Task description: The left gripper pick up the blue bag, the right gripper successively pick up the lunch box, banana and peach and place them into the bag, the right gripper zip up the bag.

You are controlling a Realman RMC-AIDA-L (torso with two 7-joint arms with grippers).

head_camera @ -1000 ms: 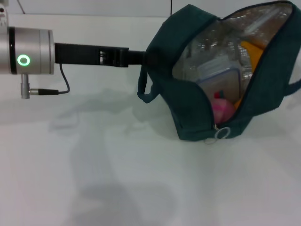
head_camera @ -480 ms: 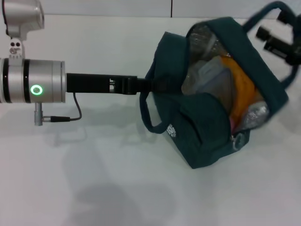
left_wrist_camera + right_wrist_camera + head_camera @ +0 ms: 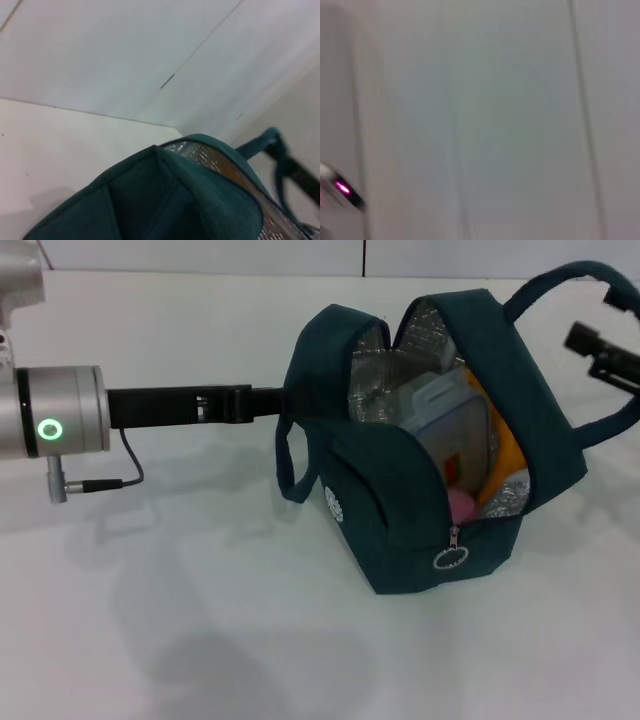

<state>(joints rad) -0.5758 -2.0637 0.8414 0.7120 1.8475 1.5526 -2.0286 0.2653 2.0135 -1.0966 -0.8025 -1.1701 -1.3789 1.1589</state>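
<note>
The blue bag (image 3: 400, 500) stands open on the white table, its foil lining showing. Inside it the lunch box (image 3: 450, 415) stands on edge, the banana (image 3: 500, 455) lies against the far-side lining, and the peach (image 3: 460, 505) sits low near the zipper ring (image 3: 450, 558). My left gripper (image 3: 280, 402) reaches in from the left and is shut on the bag's left rim; the left wrist view shows the blue bag (image 3: 165, 200) close up. My right gripper (image 3: 608, 320) hangs open at the right edge, beside the bag's raised rope handle (image 3: 560, 280).
The white table (image 3: 200, 620) stretches in front of and left of the bag. A second rope handle (image 3: 288, 460) droops on the bag's left side. The left arm's silver wrist with green ring light (image 3: 48, 428) is at the far left.
The bag has swung and shifted left, tipped over half a second ago and now back upright with its opening up. The right gripper came into view at the right edge.
</note>
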